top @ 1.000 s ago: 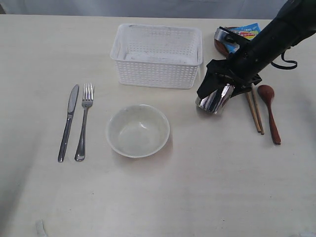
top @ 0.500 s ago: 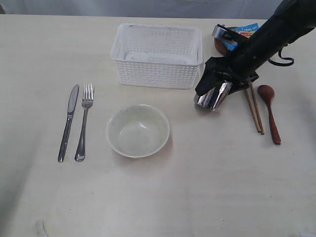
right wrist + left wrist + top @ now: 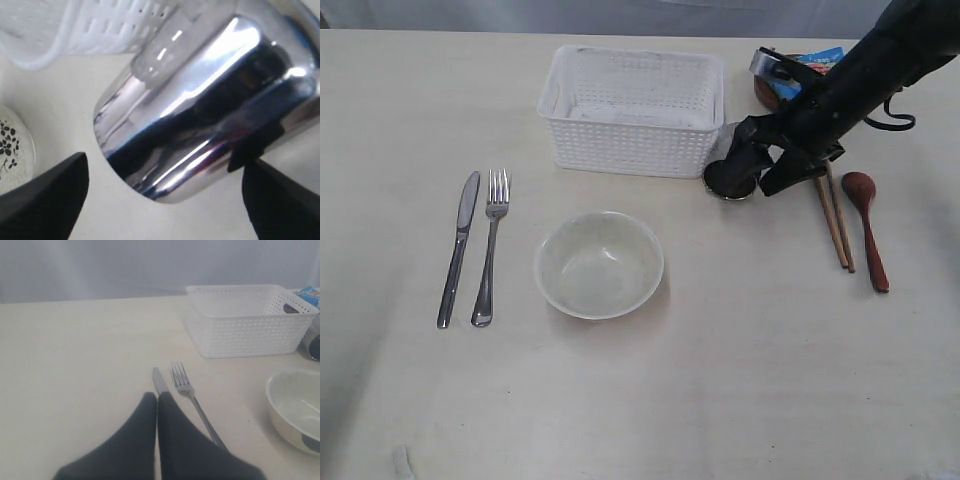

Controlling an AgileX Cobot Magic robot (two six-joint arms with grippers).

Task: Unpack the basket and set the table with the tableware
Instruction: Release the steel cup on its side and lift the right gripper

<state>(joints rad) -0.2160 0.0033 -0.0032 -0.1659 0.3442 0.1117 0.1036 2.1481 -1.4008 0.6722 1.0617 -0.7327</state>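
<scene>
Right gripper (image 3: 165, 161): black fingers (image 3: 50, 197) spread wide either side of shiny steel cup (image 3: 200, 90), clear strip of table between one finger and the cup wall; contact on the other side can't tell. In the exterior view the cup (image 3: 725, 180) sits down at table level just beside the right near corner of the white perforated plastic basket (image 3: 635, 150); touching the basket or not, can't tell. Left gripper (image 3: 157, 396): two dark fingers pressed together, nothing between them, held up short of the steel knife (image 3: 160, 382), which lies well to the left of the basket. In the exterior view that knife (image 3: 458, 250) and a steel fork (image 3: 490, 250) lie side by side, left of the basket and nearer the camera. Off-white round bowl (image 3: 600, 265) lies on the near side of the basket, apart from it. Two brown wooden chopsticks (image 3: 835, 225) and a dark reddish wooden spoon (image 3: 868, 235) lie right of the basket, past the cup. Small brown plate (image 3: 765, 95) and blue crisp packet (image 3: 815, 62) are near the basket's right far corner, partly hidden by the arm. All on the pale cream table (image 3: 720, 380).
</scene>
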